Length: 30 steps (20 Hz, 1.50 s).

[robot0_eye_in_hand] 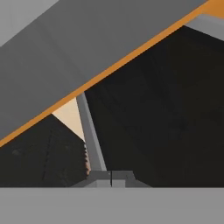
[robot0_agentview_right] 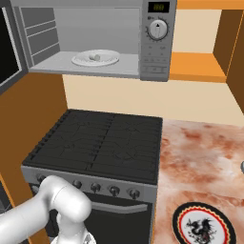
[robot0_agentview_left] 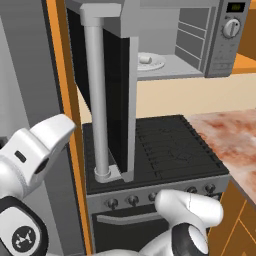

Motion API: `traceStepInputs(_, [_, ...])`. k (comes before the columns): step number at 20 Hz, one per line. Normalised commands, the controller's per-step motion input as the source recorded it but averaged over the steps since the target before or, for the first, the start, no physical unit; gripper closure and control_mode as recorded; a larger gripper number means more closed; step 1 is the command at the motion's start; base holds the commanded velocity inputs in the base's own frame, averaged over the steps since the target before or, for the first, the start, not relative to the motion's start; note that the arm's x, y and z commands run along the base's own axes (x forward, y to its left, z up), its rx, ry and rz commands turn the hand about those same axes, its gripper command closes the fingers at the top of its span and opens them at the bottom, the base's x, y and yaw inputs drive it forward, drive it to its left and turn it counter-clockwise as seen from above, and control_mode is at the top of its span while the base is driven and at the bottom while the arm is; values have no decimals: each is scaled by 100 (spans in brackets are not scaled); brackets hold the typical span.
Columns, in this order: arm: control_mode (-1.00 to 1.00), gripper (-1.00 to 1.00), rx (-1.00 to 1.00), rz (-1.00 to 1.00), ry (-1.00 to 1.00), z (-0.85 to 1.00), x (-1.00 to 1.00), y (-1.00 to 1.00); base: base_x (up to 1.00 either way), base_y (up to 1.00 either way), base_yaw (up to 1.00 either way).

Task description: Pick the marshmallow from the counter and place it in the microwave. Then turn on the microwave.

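Observation:
The microwave (robot0_agentview_left: pixel 220 45) (robot0_agentview_right: pixel 155 52) hangs above the stove with its dark glass door (robot0_agentview_left: pixel 117 100) swung wide open to the left. Inside, the marshmallow (robot0_agentview_left: pixel 145 59) (robot0_agentview_right: pixel 96 57) lies on a round white plate (robot0_agentview_left: pixel 157 64) (robot0_agentview_right: pixel 112 59). The dial (robot0_agentview_left: pixel 231 27) (robot0_agentview_right: pixel 157 29) sits on the right-hand panel under the small display. In the hand view my gripper (robot0_eye_in_hand: pixel 111 178) is shut with nothing between its tips. It faces the dark door glass (robot0_eye_in_hand: pixel 166 109) at close range, beside a grey bar (robot0_eye_in_hand: pixel 92 131). The mottled counter (robot0_agentview_left: pixel 235 140) (robot0_agentview_right: pixel 200 162) lies to the right.
The black stovetop (robot0_agentview_left: pixel 165 150) (robot0_agentview_right: pixel 105 138) with its row of knobs lies under the open door. A round plate with a red rim and a dragon design (robot0_agentview_right: pixel 202 224) rests on the counter's near part. An orange cabinet edge (robot0_agentview_left: pixel 65 100) stands left of the door.

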Motion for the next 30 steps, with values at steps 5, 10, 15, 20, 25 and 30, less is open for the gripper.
traceStepInputs(5, [-100,100,-1,-3,0,0,0,0,0,0,0])
traceStepInputs(10, [-100,100,0,-2,0,0,0,0,0,0,0])
traceStepInputs(15, [-100,100,-1,-1,0,0,-18,0,0,0,0])
traceStepInputs(20, [-100,100,-2,0,0,0,-27,-4,0,0,0])
traceStepInputs(25, [-100,100,-1,0,3,1,3,-13,0,0,0])
traceStepInputs(30, [-100,100,0,-2,5,2,5,-18,0,0,0])
